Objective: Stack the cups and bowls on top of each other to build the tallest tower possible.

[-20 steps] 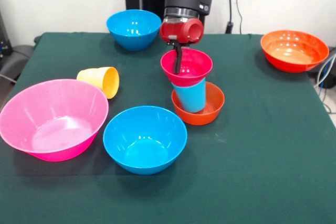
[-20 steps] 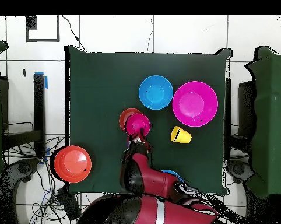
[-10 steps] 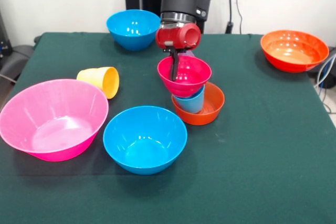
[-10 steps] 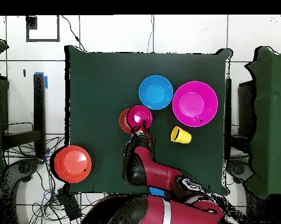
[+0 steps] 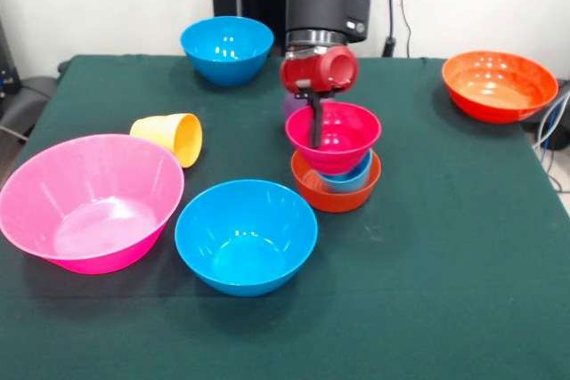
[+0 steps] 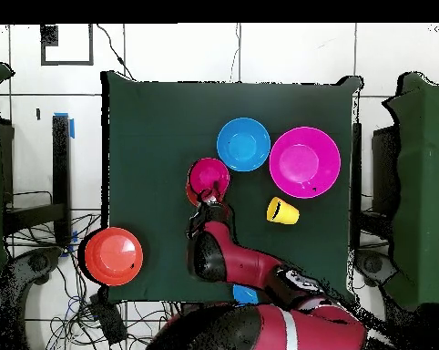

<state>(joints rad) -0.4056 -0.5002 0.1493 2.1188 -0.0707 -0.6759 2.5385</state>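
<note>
My gripper (image 5: 313, 128) is shut on the far-left rim of the small magenta bowl (image 5: 338, 135), with one dark finger inside it. The bowl sits low over the small orange-red bowl (image 5: 331, 193). Only an edge of the light blue cup (image 5: 356, 173) shows between them. In the overhead view the gripper (image 6: 209, 197) is at the magenta bowl (image 6: 209, 173), and a sliver of the orange-red bowl (image 6: 189, 191) shows. The yellow cup (image 5: 171, 137) lies on its side at the left. The purple cup (image 5: 290, 102) peeks out behind the gripper.
A big pink bowl (image 5: 89, 202) and a blue bowl (image 5: 245, 236) stand at the near left. A second blue bowl (image 5: 227, 49) is at the far edge by the arm. A wide orange bowl (image 5: 499, 84) is at the far right.
The gripper and the magenta bowl swung left, then right. The light blue cup stood tall under the bowl; now it is nearly hidden.
</note>
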